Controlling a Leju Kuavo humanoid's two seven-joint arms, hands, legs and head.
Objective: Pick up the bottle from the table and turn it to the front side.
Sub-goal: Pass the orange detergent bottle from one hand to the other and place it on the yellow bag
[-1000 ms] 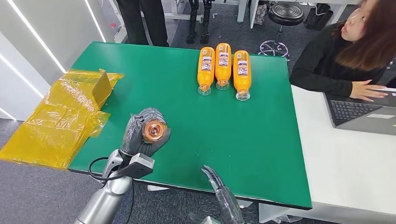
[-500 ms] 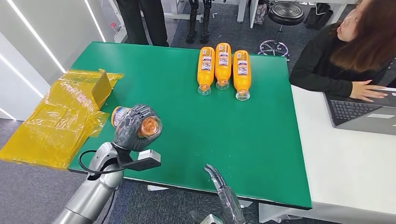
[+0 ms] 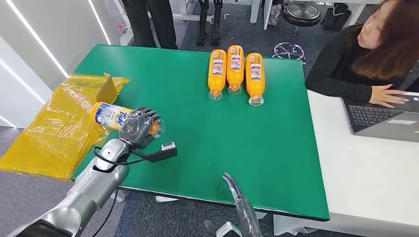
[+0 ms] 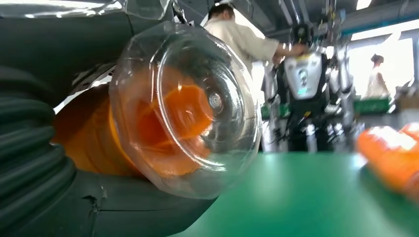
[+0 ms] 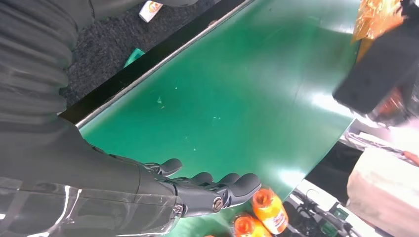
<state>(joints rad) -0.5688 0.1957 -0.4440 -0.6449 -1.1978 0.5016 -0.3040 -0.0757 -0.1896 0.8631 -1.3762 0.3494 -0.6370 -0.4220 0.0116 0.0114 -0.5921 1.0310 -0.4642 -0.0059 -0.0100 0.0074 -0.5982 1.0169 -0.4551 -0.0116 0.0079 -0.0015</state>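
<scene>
My left hand (image 3: 138, 127) grips an orange bottle (image 3: 109, 116) near the left edge of the green table (image 3: 197, 143). The bottle lies nearly level in the hand, its white and blue label facing up and its far end pointing toward the yellow wrapping. In the left wrist view the bottle's clear cap sticks out of the left hand (image 4: 44, 163), with the orange spout inside it. My right hand (image 3: 237, 197) hangs at the table's front edge, holding nothing, and in the right wrist view its fingers (image 5: 217, 190) stretch out over the green surface.
Three orange bottles (image 3: 236, 71) lie side by side at the back of the table. Crumpled yellow wrapping (image 3: 59, 126) covers a box left of the table. A person (image 3: 370, 54) sits at the white desk on the right with a laptop (image 3: 383, 118).
My left hand has swung the bottle round from pointing its cap at the camera to lying sideways, and has moved left and toward the back. The label now faces up.
</scene>
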